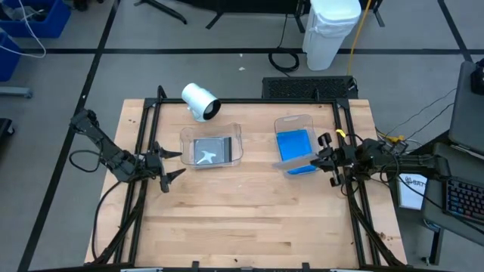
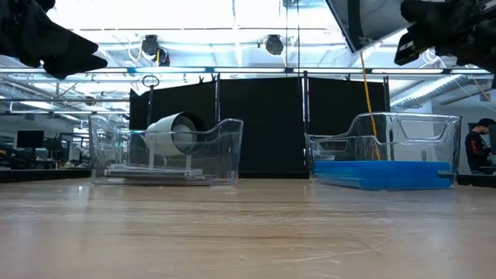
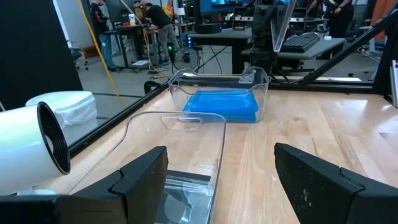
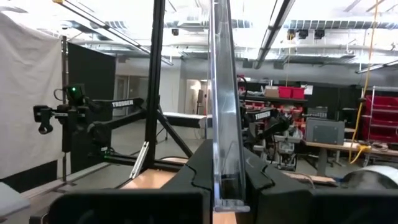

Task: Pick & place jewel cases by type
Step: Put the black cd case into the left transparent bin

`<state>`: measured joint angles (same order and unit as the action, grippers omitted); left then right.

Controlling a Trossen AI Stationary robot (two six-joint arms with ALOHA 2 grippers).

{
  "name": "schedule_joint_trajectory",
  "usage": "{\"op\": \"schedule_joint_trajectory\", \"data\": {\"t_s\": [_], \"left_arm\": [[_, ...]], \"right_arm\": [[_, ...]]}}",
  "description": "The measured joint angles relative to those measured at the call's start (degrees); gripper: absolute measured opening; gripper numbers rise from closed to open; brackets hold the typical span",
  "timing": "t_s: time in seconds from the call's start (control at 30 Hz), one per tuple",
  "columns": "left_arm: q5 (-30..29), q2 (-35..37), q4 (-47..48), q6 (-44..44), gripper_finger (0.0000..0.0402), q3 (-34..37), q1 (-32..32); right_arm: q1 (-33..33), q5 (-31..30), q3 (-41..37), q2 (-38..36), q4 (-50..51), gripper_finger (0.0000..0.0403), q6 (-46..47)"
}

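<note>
High view: right gripper (image 1: 321, 156), right of centre, clamped on a clear jewel case (image 4: 225, 112) held on edge; grey-case tray (image 1: 236, 142) lies leftward. Left gripper (image 1: 168, 166) gapes empty.

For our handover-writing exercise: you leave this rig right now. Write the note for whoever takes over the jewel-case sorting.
Left hand: open, empty, beside the left tray.
Right hand: shut on a clear-edged case, raised over the near side of the right tray.
Done: blue cases lie in the right tray, grey cases in the left tray.
Left: place the held case, probably with the grey ones. How many are in each stack cannot be read.
</note>
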<state>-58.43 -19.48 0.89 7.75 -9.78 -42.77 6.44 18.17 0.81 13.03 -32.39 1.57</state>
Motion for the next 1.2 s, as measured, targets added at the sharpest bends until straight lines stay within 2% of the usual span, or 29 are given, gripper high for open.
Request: {"op": "schedule_joint_trajectory", "data": {"t_s": [0.9,1.2], "left_arm": [[0.0,0.0,0.0,0.0,0.0296,0.0,0.0],[0.0,0.0,0.0,0.0,0.0296,0.0,0.0]], "right_arm": [[0.0,3.3,0.0,-0.1,6.0,0.0016,0.6],[0.0,3.1,0.0,-0.1,9.0,0.0016,-2.2]]}}
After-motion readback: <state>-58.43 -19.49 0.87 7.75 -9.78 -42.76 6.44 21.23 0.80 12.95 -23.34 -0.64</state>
